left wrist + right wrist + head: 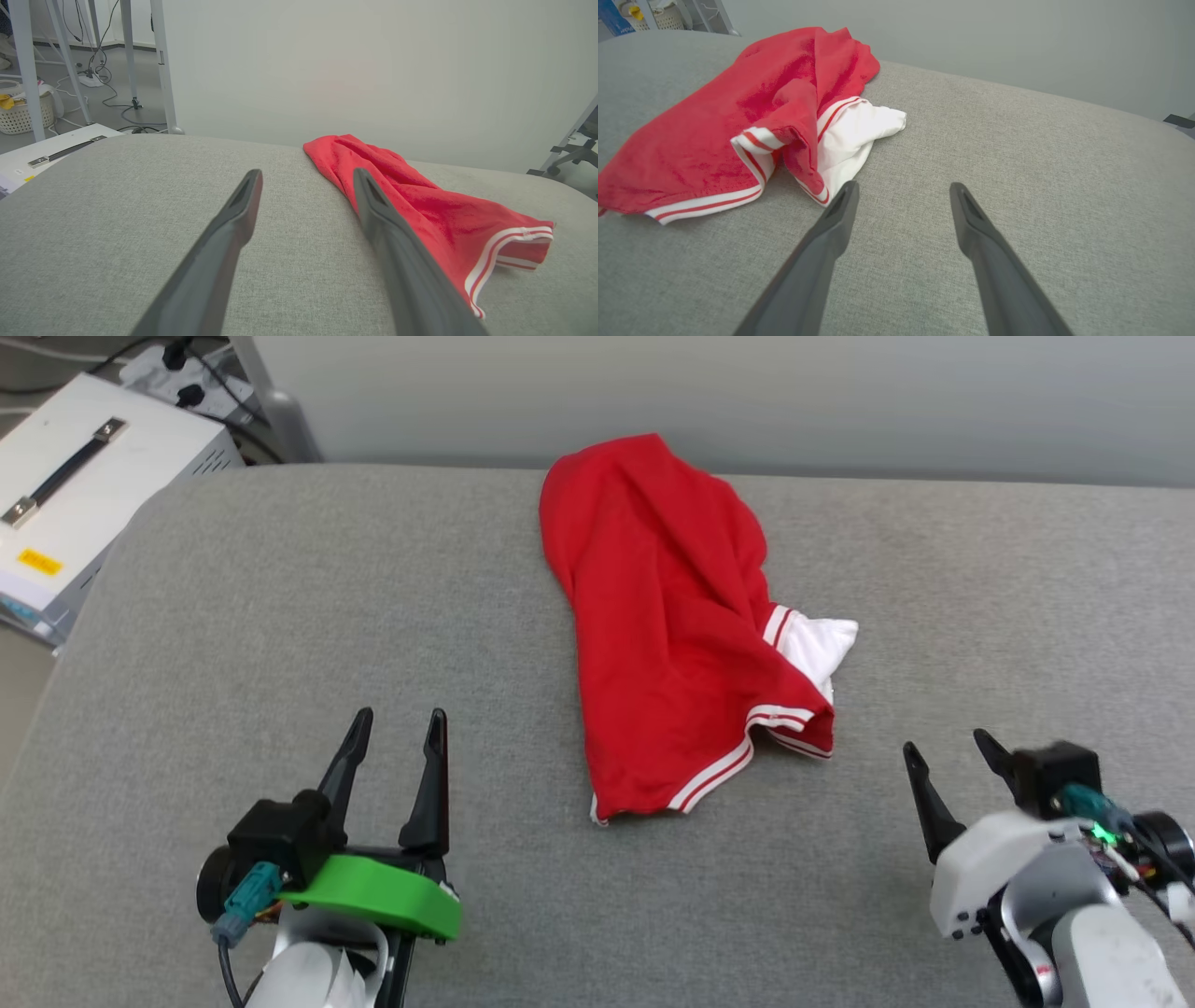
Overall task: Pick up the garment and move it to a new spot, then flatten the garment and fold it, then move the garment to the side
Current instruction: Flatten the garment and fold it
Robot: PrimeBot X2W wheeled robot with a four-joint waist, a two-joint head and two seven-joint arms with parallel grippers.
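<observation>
A: Left fingers (429, 793), state?
B: Spread wide, nothing between them. They are left of the garment (663, 635), about level with its striped hem. A strip of bare grey bench (280, 597) lies in between, no contact.
A: Right fingers (927, 798)?
B: Same, parted wide and empty. They are right of the garment, slightly nearer the robot than its hem corner. In the right wrist view one tip looks close to the striped edge, but the head view shows a gap.
A: Garment?
B: Red jersey, crumpled into one long heap flat on the bench. Its far end reaches the bench edge below the grey wall (747, 392), and its near end points at the robot. Red-and-white striped trim (714, 775) runs along the near end. A bunched white sleeve (822, 644) pokes out from under the red on the garment's right side. Can't tell which face is up.
A: Surroundings?
B: White box with black handle (75, 495), off the bench, well left of the garment. Cables (201, 387) lie just beyond the box. White basket (21, 116) on the floor, further left still.
</observation>
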